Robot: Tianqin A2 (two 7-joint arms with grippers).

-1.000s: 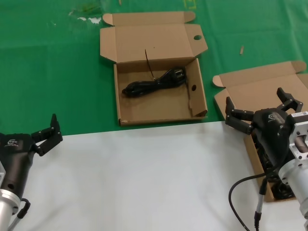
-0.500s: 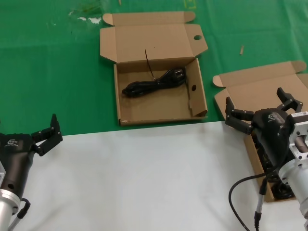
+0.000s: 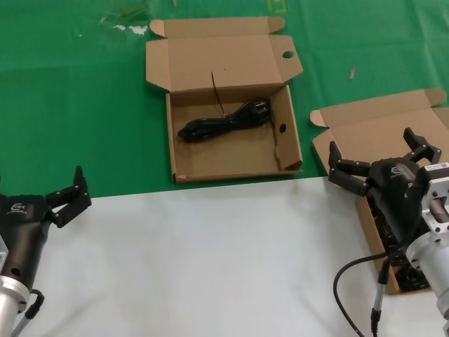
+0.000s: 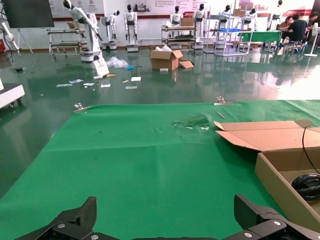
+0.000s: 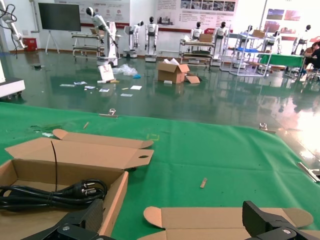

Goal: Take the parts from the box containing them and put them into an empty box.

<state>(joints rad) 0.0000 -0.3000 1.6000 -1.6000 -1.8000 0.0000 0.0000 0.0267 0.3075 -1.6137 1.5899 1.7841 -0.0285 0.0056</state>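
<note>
One black power cord [image 3: 224, 121] lies tied in the squarish holed box [image 3: 231, 161] at the table's middle back; the right wrist view shows the cord [image 5: 50, 195] too. The narrower box [image 3: 379, 130] sits at the right with its plain lid open. My right arm covers most of its inside, and only dark cord bundles [image 3: 412, 279] peek out. My right gripper [image 3: 370, 140] hangs open and empty over that box's back left part, above its lid flap [image 5: 220, 220]. At the front left my left gripper [image 4: 164, 212] waits open, holding nothing.
A green cloth [image 3: 84, 105] covers the far table and a white sheet [image 3: 210, 260] the near part. The holed box's tall lid [image 3: 217, 60] stands open at the back. A small stick [image 3: 353, 72] lies on the cloth between the boxes.
</note>
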